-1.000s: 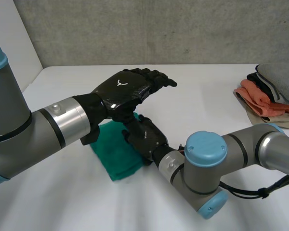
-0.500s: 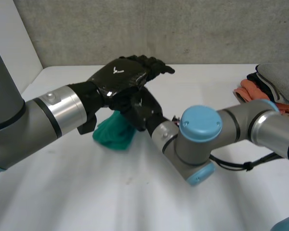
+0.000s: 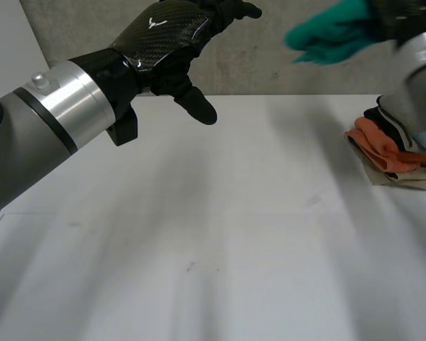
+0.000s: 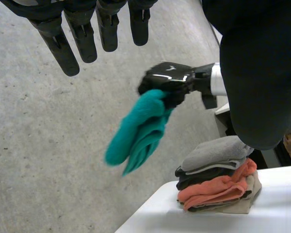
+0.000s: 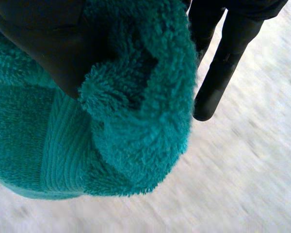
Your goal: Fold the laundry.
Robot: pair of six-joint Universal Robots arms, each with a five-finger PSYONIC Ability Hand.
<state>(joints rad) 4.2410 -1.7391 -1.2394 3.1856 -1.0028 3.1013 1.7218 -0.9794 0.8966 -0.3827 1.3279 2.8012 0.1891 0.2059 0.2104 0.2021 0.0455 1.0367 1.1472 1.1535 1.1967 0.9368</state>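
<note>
A folded green towel [image 3: 334, 32] hangs high in the air above the table's far right, with my right hand [image 3: 405, 14] shut on it. In the left wrist view the right hand [image 4: 169, 85] pinches the towel [image 4: 140, 128] at its upper end and the rest droops down. In the right wrist view the thumb [image 5: 43, 43] presses into the bunched towel [image 5: 111, 126] and the fingers [image 5: 223, 58] curl behind it. My left hand [image 3: 170, 35] is raised over the table's middle, open with fingers [image 4: 82, 34] straight, holding nothing.
A stack of folded cloths [image 3: 397, 142], grey on top, then dark, orange and beige, lies at the white table's [image 3: 213, 234] right edge. The same stack [image 4: 218, 182] sits below the held towel in the left wrist view. A grey wall stands behind the table.
My right hand closed on the green towel, lifted it off the table and swung it up to the right. The left hand rose higher and stayed open.
</note>
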